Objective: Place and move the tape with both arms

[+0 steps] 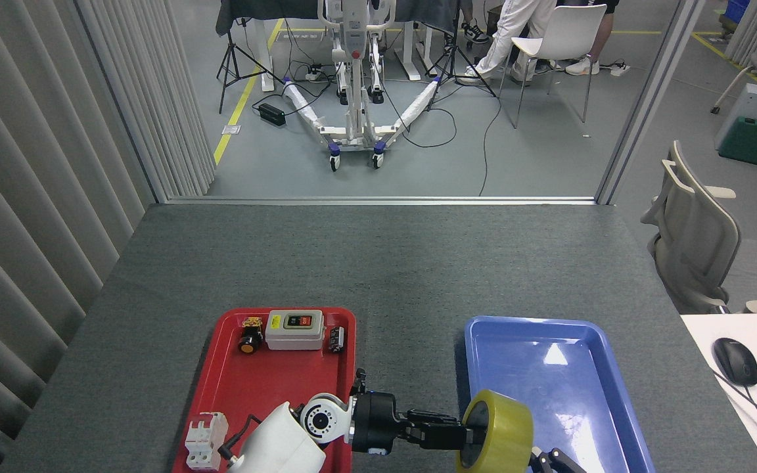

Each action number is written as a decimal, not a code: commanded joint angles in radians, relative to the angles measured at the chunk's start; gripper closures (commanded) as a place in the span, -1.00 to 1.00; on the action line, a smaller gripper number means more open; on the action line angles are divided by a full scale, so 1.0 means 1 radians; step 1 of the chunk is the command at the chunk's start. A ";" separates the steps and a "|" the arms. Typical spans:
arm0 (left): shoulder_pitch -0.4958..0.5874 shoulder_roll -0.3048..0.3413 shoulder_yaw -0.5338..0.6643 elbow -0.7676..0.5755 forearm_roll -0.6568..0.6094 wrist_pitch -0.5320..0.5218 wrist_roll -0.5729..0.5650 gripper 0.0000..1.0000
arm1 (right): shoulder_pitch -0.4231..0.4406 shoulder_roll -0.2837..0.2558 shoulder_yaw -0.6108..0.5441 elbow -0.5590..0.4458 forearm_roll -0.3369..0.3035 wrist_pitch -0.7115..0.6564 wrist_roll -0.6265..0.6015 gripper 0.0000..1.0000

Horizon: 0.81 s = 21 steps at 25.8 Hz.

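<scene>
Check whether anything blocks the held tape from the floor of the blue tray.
Mostly clear: the tray floor is bare, and the left gripper holds the tape at its near-left corner. The right gripper pokes in beside it.

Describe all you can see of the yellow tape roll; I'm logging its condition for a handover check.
The wide roll of translucent yellow packing tape stands on edge, its open face turned left. The black left gripper grips it at the dark inner hole. It sits over the near left rim of the blue plastic tray, its bottom cut off by the picture's edge.
</scene>
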<state>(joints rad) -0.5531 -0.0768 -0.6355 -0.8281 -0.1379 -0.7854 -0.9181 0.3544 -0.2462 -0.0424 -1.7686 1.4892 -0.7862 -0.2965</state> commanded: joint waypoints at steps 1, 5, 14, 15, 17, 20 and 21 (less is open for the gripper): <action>0.004 -0.012 0.000 -0.006 -0.046 0.000 0.001 1.00 | 0.000 0.001 0.015 0.000 0.008 0.001 0.000 -0.47; 0.002 -0.015 -0.001 -0.006 -0.051 0.000 0.001 1.00 | 0.003 0.001 0.013 0.003 0.009 0.001 0.000 0.09; 0.001 -0.014 0.023 -0.048 -0.049 0.000 0.005 -0.64 | 0.020 0.001 -0.021 0.004 0.011 0.001 0.000 1.00; 0.001 -0.012 0.042 -0.049 -0.046 0.000 0.007 -1.00 | 0.023 0.001 -0.034 0.004 0.011 0.001 0.000 1.00; -0.001 -0.009 0.071 -0.060 -0.040 0.000 0.007 -1.00 | 0.031 0.001 -0.047 0.004 0.011 0.001 0.000 1.00; -0.002 -0.001 0.111 -0.078 -0.042 0.000 0.008 -1.00 | 0.032 -0.002 -0.091 0.006 0.011 0.001 0.000 1.00; -0.001 0.015 0.117 -0.097 -0.042 0.031 0.008 -1.00 | 0.032 -0.002 -0.114 0.008 0.009 0.001 0.000 1.00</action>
<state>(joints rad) -0.5553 -0.0798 -0.5482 -0.8981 -0.1793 -0.7816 -0.9094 0.3841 -0.2473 -0.1092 -1.7632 1.5006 -0.7823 -0.2788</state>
